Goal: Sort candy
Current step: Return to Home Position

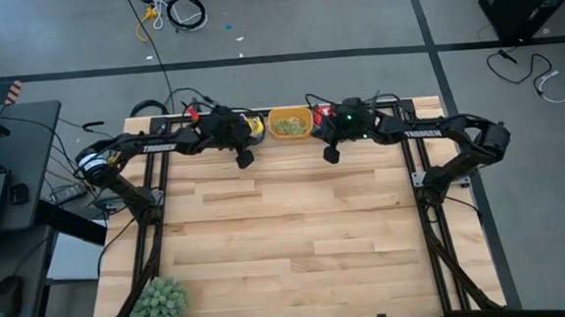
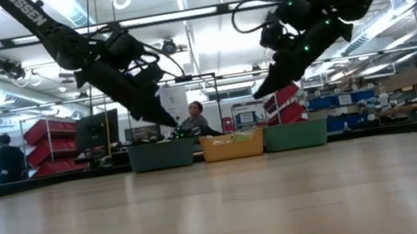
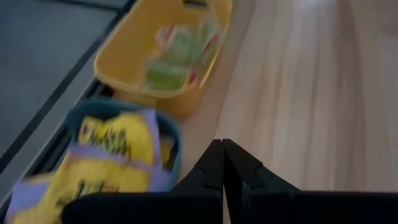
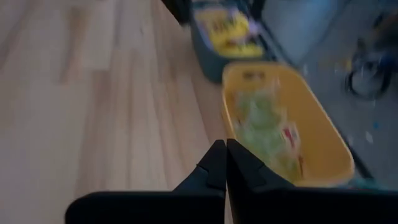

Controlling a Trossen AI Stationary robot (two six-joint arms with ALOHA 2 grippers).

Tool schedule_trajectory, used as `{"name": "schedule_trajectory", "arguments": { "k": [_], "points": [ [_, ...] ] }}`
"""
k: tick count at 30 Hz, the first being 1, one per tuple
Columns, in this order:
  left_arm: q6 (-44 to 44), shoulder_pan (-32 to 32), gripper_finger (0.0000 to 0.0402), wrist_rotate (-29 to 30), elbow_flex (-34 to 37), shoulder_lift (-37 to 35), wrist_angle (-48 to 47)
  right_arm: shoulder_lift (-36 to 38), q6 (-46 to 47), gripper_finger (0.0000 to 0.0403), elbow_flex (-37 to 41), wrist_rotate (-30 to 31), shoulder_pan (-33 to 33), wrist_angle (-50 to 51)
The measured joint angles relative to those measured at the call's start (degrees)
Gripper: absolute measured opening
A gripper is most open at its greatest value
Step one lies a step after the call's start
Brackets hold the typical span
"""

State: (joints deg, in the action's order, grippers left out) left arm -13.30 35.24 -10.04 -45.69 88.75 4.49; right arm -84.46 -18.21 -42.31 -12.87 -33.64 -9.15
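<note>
Three small bins stand in a row at the table's far edge. The left teal bin (image 3: 81,121) holds bright yellow candy (image 3: 115,158). The yellow-orange bin (image 1: 289,124) in the middle holds pale green candy (image 4: 261,127). The right teal bin (image 2: 295,134) shows a bit of red candy (image 1: 320,110) and is mostly hidden under the right arm in the high view. My left gripper (image 1: 245,159) hangs shut and empty above the table, just near of the left teal bin. My right gripper (image 1: 331,155), also shut and empty, hangs just near of the right teal bin.
A fuzzy green ball-shaped plant (image 1: 161,304) sits at the table's near left corner. The wooden tabletop (image 1: 297,236) stretches bare between the bins and the near edge. People and shelving show in the room beyond the far edge in the low view.
</note>
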Motion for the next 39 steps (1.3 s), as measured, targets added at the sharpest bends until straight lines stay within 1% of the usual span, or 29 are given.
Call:
{"name": "schedule_trajectory", "arguments": {
  "k": [4, 8, 13, 16, 18, 23, 32, 37, 39],
  "points": [
    [0.1, -1.82, 0.0, -0.59, 1.93, 0.0, 7.27, 1.49, 0.85, 0.0, 6.24, -0.8, 1.83, -11.71],
    [1.59, -2.86, 0.0, -1.03, 4.74, 0.02, 15.3, 3.63, 3.49, 0.0, 13.11, 0.48, 5.28, -22.59],
    [2.18, -4.2, 0.0, -0.76, 7.38, 0.02, 21.79, 9.53, 6.25, 0.0, 20.78, 4.31, 9.16, -30.09],
    [3.0, -4.72, 0.0, -0.97, 8.49, 0.02, 25.29, 14.67, 8.9, 0.0, 24.22, 4.7, 10.44, -30.28],
    [3.08, -4.98, 0.0, -0.76, 8.55, 0.02, 25.55, 18.23, 9.85, 0.0, 26.51, 5.26, 11.34, -30.14],
    [3.1, -5.38, 0.0, -0.74, 8.55, 0.02, 26.67, 26.13, 11.31, 0.0, 32.02, 13.2, 14.54, -28.07],
    [3.14, -5.72, 0.0, -1.18, 8.55, -0.24, 28.97, 38.9, 15.51, 0.0, 41.95, 19.0, 20.57, -27.79],
    [3.1, -5.72, 0.0, -1.61, 8.63, -1.1, 28.18, 45.82, 15.64, 0.0, 41.97, 20.97, 22.81, -19.91],
    [2.81, -5.72, 0.0, -1.91, 9.69, -1.98, 30.12, 48.56, 15.64, 0.0, 41.97, 21.31, 23.12, -16.38]
  ]
}}
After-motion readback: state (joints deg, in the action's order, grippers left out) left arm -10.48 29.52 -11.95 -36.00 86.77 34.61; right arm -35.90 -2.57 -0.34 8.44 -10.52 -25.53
